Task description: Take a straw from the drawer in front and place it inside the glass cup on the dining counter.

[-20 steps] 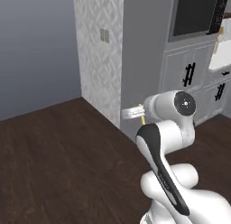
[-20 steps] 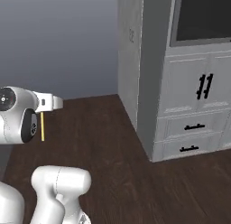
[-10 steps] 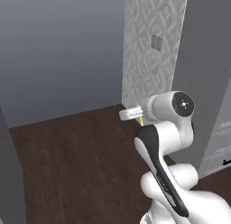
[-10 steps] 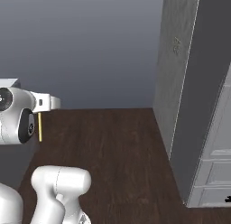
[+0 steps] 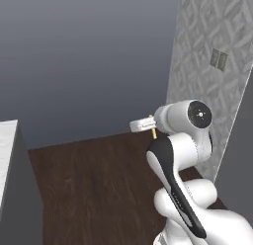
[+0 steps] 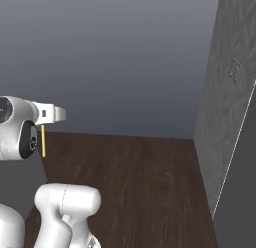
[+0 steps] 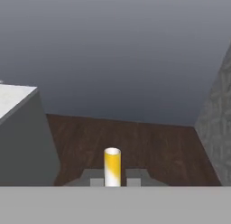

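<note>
Dark wood floor is all around; straw is kept pinched upright in the pincer for carrying.

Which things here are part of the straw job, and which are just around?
Part of the job:
- straw, yellow, held between the fingers
- gripper, shut on it

Just around:
- patterned wall with its outlet
- dark wood floor
- white-topped counter corner
</note>
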Motion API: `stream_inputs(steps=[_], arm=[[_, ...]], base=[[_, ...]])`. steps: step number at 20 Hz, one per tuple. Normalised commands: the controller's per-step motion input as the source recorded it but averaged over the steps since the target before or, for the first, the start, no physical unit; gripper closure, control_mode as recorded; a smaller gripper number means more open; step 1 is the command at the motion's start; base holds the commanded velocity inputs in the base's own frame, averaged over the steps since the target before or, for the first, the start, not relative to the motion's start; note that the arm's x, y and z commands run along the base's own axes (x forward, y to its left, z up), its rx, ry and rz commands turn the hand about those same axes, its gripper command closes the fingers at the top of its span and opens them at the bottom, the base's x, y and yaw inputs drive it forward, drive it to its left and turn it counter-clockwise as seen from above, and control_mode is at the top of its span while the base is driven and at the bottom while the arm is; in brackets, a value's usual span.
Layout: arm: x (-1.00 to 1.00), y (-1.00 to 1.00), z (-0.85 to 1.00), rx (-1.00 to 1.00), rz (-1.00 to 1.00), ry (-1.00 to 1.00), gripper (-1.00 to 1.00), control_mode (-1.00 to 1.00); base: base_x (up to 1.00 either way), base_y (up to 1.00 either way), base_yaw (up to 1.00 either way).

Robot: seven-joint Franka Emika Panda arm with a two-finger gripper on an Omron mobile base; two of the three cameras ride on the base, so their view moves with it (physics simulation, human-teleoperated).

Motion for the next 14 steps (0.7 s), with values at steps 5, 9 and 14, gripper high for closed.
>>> stream_inputs(steps=[5, 9, 14], arm=[[0.0, 0.0, 0.0, 0.0, 0.0, 0.0, 1.0, 1.0], [0.0, 0.0, 0.0, 0.0, 0.0, 0.0, 1.0, 1.0], [0.0, 0.0, 0.0, 0.0, 0.0, 0.0, 1.0, 1.0]], base=[[1.0, 0.0, 0.25], [1.0, 0.0, 0.26], [1.0, 0.0, 0.3]])
